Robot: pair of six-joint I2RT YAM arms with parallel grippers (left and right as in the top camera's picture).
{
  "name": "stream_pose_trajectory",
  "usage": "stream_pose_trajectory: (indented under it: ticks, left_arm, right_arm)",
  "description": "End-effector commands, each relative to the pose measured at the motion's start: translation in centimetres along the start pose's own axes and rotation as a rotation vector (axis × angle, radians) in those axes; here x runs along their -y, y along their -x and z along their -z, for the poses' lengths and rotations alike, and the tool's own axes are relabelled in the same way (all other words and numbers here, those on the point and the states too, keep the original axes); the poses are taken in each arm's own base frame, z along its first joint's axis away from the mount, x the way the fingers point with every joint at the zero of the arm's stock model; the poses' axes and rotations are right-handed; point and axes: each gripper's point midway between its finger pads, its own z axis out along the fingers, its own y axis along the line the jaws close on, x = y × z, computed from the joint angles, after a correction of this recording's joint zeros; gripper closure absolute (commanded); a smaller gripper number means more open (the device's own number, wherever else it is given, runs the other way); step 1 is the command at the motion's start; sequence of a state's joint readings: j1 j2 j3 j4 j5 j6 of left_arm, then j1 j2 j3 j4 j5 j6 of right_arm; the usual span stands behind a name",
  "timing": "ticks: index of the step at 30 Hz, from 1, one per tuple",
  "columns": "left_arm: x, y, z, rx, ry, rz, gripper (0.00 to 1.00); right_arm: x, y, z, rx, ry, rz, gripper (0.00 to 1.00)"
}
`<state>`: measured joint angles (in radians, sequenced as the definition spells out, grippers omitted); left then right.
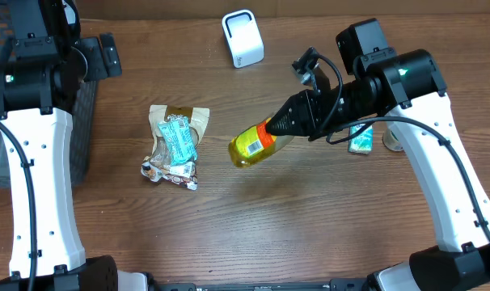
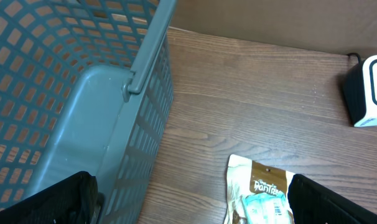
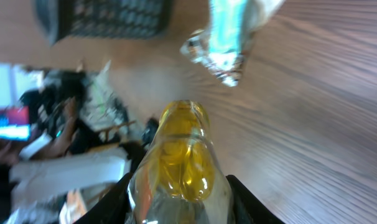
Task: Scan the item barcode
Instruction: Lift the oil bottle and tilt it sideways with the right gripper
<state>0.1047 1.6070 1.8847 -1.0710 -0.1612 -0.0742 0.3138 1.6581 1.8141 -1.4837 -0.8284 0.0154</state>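
Above mid counter (image 1: pixel 310 226), the right end effector (image 1: pixel 289 123) is clamped on the cap end of the yellow bottle (image 1: pixel 255 145), which hangs tilted off the surface, so pickup looks done. To do: show its barcode to the white scanner (image 1: pixel 242 38) at the far edge, well apart. Left end effector (image 2: pixel 188 186) gapes wide, empty, by the basket (image 2: pixel 64 93)

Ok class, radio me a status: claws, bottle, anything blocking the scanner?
Left claw open, by basket. Right claw shut on bottle, short of scanner. Nothing between; snack bags lie aside.
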Motion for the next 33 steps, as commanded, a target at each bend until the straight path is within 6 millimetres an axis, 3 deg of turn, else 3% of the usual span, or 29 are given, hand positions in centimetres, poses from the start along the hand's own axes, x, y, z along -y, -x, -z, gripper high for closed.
stream_pose_trajectory:
  ticks: [1,33]
  left_arm:
    - [0.06,-0.04,-0.15,-0.003,-0.002,-0.016,0.01]
    - [0.06,-0.04,-0.15,-0.003,-0.002,-0.016,0.01]
  right_arm:
    - [-4.38,-0.64,1.76,0.035,0.168,0.179,0.63]
    - [-4.28,-0.96,1.72,0.024,0.167,0.179,0.63]
